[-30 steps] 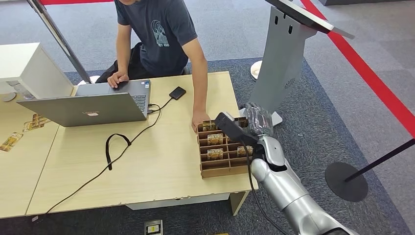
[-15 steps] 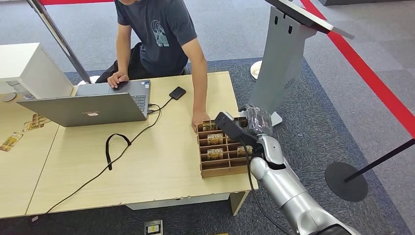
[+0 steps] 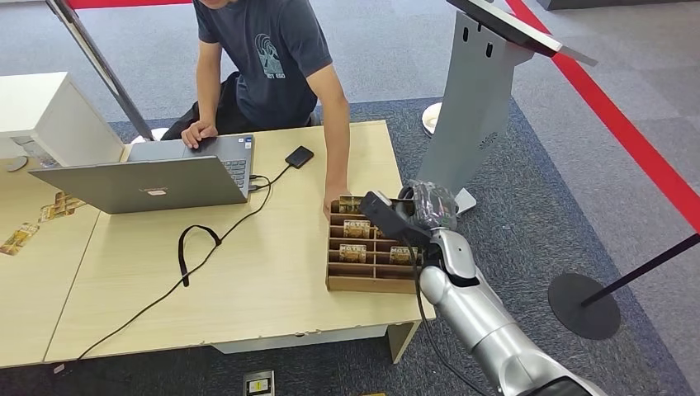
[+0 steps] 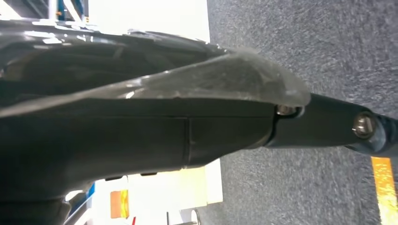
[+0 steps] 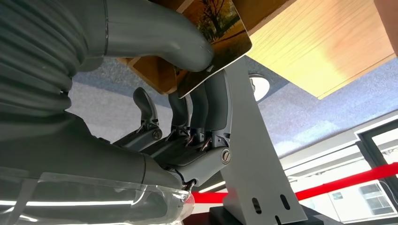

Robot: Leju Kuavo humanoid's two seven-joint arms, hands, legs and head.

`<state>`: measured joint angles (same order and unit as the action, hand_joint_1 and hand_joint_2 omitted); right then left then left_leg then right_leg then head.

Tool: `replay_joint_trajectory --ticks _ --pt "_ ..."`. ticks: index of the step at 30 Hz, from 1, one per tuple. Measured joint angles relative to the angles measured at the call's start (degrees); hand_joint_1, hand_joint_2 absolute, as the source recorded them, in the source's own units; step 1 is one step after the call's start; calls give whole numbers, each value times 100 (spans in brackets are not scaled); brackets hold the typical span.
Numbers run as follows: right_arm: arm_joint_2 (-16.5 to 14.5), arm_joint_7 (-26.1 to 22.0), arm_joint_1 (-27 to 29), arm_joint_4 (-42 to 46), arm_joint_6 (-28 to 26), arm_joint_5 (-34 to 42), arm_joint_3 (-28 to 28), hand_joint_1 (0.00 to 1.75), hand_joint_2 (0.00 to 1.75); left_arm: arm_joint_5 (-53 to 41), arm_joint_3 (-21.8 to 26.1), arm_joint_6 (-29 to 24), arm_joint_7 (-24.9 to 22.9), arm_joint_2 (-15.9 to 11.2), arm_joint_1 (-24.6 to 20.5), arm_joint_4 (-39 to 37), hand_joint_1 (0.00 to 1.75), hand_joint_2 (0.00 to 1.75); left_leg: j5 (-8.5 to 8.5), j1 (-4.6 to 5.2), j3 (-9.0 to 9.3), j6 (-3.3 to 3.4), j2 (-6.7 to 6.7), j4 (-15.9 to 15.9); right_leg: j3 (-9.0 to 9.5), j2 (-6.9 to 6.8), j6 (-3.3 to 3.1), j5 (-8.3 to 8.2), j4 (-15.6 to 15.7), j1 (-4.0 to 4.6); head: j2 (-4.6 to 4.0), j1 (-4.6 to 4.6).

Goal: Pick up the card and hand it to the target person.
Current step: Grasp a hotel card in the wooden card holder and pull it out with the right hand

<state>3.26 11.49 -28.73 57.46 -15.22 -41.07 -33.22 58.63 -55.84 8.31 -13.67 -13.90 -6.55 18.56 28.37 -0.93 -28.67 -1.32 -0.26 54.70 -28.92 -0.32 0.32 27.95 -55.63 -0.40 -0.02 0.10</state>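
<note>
A wooden card box (image 3: 371, 285) with several compartments of picture cards (image 3: 357, 229) stands near the table's right edge. My right hand (image 3: 429, 206) hovers over the box's far right corner. In the right wrist view its thumb (image 5: 155, 33) and dark fingers (image 5: 216, 108) pinch a card (image 5: 220, 26) printed with autumn trees. The seated person (image 3: 272, 58) in a dark T-shirt reaches one hand (image 3: 334, 200) to the box's far left corner. My left hand (image 4: 328, 131) shows as a dark blurred shape over grey carpet; how its fingers lie is unclear.
An open grey laptop (image 3: 148, 181) sits left of the box, with a black cable (image 3: 198, 247) looping across the table (image 3: 272, 297) and a small black device (image 3: 300, 157). A grey kiosk stand (image 3: 475, 99) rises beyond my right hand. A stanchion base (image 3: 584, 307) stands on the carpet.
The card box has shifted a little leftward and turned square on the table, with the person's hand at its corner. My right hand has stayed about in place.
</note>
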Motion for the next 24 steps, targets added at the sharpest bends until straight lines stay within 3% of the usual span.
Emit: replay_joint_trajectory --ticks 12,24 --pt "32 -102 189 425 -88 -195 -45 133 175 -137 2 23 38 2 2 -30 0 0 -9 0 -3 4 0 0 -2 0 1 -9 0 0 0 0" --pt "92 -658 334 1475 -44 17 -45 140 175 -208 20 38 47 2 5 -48 0 0 -10 0 -2 5 1 0 -2 0 0 -10 1 0 0 -1"
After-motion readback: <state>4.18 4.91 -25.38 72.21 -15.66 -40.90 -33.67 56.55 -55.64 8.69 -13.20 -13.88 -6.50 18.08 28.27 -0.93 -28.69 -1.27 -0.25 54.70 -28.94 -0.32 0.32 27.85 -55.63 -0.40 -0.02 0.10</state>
